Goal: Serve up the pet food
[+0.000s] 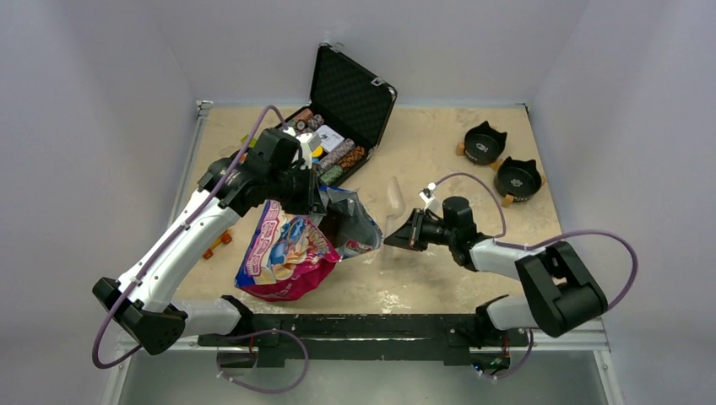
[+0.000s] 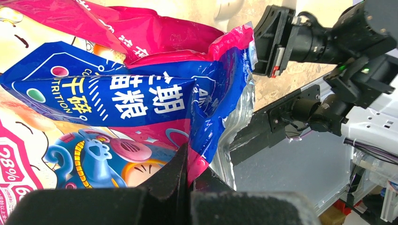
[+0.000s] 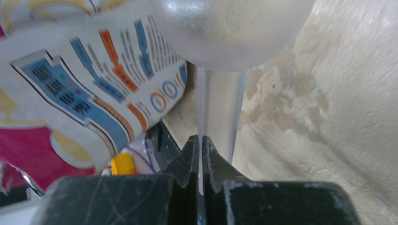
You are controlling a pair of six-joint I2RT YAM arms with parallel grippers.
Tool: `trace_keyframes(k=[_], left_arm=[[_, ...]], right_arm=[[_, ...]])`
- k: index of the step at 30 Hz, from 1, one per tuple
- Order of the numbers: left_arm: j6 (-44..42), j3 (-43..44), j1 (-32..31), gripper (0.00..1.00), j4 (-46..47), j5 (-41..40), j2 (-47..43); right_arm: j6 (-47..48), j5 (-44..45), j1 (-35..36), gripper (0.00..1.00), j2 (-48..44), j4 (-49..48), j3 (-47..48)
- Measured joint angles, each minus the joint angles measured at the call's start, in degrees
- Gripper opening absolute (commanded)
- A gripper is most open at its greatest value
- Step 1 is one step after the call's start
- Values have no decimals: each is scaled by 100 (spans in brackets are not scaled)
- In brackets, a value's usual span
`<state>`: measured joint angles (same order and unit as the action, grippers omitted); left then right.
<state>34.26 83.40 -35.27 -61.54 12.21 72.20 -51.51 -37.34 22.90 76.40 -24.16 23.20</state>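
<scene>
My left claw (image 2: 187, 164) is pinched tight on the top edge of the bag (image 1: 283, 249). It lifts that corner so the mouth (image 1: 348, 226) gapes toward the middle of the table (image 1: 439, 135), and the rest of the bag slumps on its side below the claw. I can't see the kibble itself; I take it to be down inside, past the silver lining that shows at the opening. Behind the bag sits the open case (image 1: 350, 105) of poker chips, which has no part in this.

Just right of the mouth is the clear scoop (image 3: 230, 28). My right claw (image 3: 199, 145) is closed flat on its thin handle (image 3: 220, 108). The cup points to the back of the table and sits just beside the bag, not inside as far as I can tell. Far right, well apart from all this, the two black bowls (image 1: 484, 143) look empty from above, so nothing is served yet.

The step in hand, as I read it, is getting the scoop into the bag. I'd hold the left claw exactly where it is, since that pinch is what props the mouth open. Then I'd drive the scoop in low along the bag's lower wall — cup leading, open side up — and tilt it back before drawing out so pellets don't roll off. The handle looks thin and slick, and a grip on so narrow a strip could let it twist under load. I'd go slowly and take a modest scoopful.
</scene>
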Motion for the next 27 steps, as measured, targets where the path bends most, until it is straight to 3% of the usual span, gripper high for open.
trace_keyframes(k=[5,9,16,20,27], left_arm=[[0,0,0,0,-9,15,0],[9,-2,0,0,-13,13,0],[50,-4,0,0,-11,0,-22],[66,-7,0,0,-13,-4,-26],[66,-7,0,0,-15,2,-28]], right_arm=[[-96,-647,-20,0,612,-1545,-621],[-98,-758,-46,3,966,-2221,-815],[-297,-595,-52,6,1316,-2966,-1375],[-380,-525,-52,13,1482,-3150,-1423],[-516,-168,-55,19,1235,-3239,-1665]])
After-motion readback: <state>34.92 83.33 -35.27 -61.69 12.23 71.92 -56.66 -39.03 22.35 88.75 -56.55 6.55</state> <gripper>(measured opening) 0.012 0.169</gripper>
